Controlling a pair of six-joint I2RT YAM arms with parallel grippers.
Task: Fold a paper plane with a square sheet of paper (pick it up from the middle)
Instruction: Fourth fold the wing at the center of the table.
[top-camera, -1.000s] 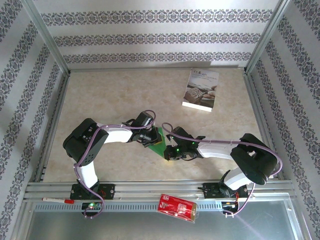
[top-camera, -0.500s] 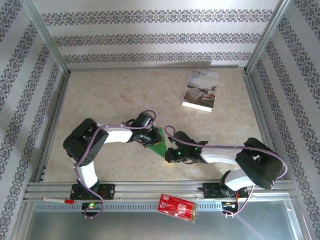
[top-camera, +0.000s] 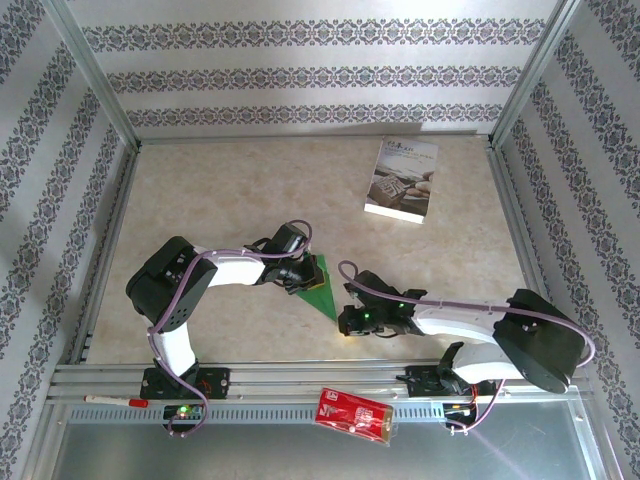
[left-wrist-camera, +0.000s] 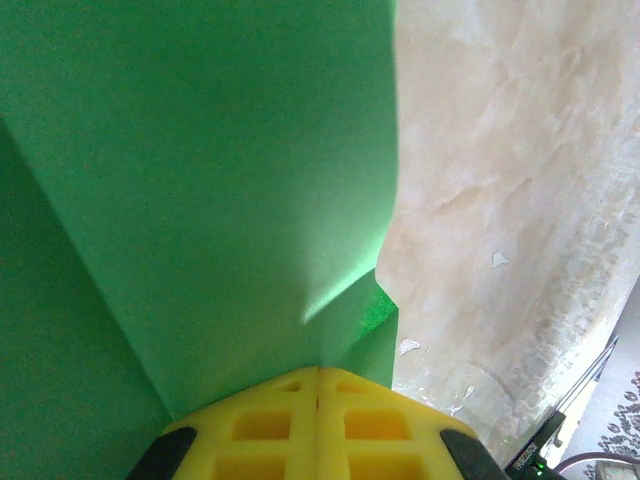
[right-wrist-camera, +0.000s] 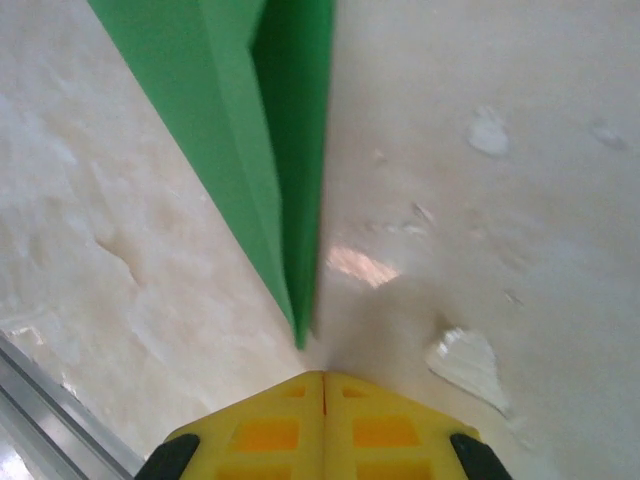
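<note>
The bright green paper (top-camera: 322, 291) lies on the table folded into a slim pointed dart, a paper plane shape with a lengthwise crease, its tip toward the near edge. My left gripper (top-camera: 306, 275) is shut, its yellow fingertips resting on the wide end of the paper (left-wrist-camera: 200, 180); in the left wrist view the left gripper (left-wrist-camera: 320, 370) shows no paper between its pads. My right gripper (top-camera: 346, 322) is shut and sits just off the tip. In the right wrist view the green point (right-wrist-camera: 285, 200) ends a short way ahead of the right gripper (right-wrist-camera: 322, 375), not touching it.
A white printed booklet (top-camera: 402, 180) lies at the back right. A red packet (top-camera: 353, 415) and a white stick with a red end (top-camera: 115, 401) rest on the metal rail (top-camera: 300, 375) at the near edge. Patterned walls and metal posts enclose the table.
My right gripper has slid along the paper toward the near edge and come off its tip; the right arm swung nearer that edge. The left gripper and the paper stayed put.
</note>
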